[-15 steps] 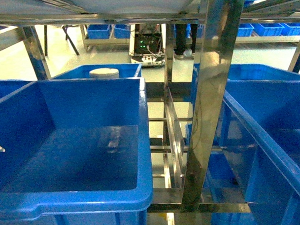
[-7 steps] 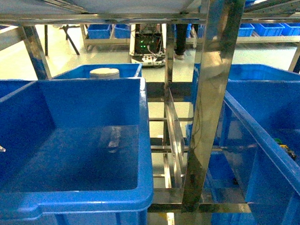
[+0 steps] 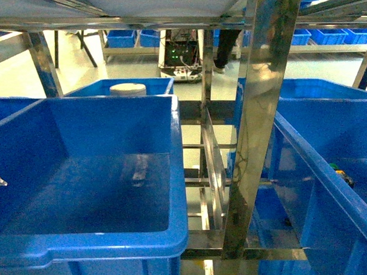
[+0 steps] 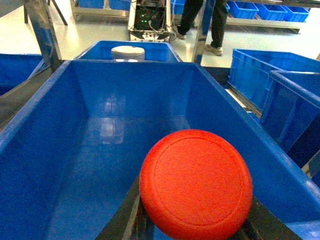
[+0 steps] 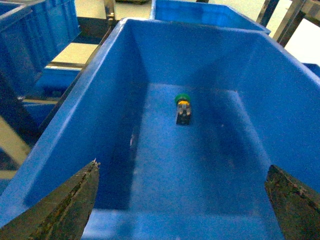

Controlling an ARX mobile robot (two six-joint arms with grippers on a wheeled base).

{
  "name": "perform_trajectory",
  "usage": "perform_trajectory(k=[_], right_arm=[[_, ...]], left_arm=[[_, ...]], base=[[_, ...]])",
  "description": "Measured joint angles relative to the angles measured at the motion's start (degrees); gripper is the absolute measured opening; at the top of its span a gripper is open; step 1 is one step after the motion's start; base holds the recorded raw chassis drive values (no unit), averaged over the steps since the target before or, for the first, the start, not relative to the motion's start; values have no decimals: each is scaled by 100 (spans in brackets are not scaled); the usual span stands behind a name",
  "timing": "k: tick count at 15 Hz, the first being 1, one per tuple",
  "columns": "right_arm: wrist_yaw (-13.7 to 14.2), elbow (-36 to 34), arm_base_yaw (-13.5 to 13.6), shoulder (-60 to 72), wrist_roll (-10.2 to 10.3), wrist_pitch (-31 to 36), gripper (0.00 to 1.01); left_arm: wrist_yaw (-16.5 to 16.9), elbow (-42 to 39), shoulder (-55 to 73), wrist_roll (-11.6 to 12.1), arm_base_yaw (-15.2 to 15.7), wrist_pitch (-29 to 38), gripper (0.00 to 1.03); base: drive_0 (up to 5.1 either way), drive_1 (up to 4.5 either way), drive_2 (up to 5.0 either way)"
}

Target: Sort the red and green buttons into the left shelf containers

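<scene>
We hold red button (image 4: 196, 184) between left fingers, cap up, poised over empty left bin (image 4: 45, 125) for drop. Right fingers (image 5: 182, 200) spread wide, empty, above right bin (image 5: 95, 85); green button (image 5: 182, 107) lies ahead of them on bin floor.

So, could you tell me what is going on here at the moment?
The robot is sorting two push-buttons into blue bins on a steel rack. Its left hand holds the red button above a blue bin that looks empty. The right hand is open over another bin, where the green button already lies on the floor.
</scene>
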Motion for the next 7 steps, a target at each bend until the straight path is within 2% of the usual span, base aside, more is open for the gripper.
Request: perform_trajectory(k=[2, 3, 5, 7], right_arm=[[92, -297, 409, -2131, 151, -1609, 98], [-22, -295, 391, -2800, 142, -1963, 98], [-15, -271, 350, -3067, 142, -2004, 98], [-15, -275, 352, -3036, 142, -2026, 98]], left_arm=[[0, 0, 0, 0, 0, 2, 26], [0, 0, 0, 0, 0, 0, 26], [4, 0, 2, 0, 0, 7, 26], [173, 31, 284, 7, 107, 146, 26]], base=[[0, 0, 0], [0, 0, 0], [0, 0, 0], [0, 0, 0]])
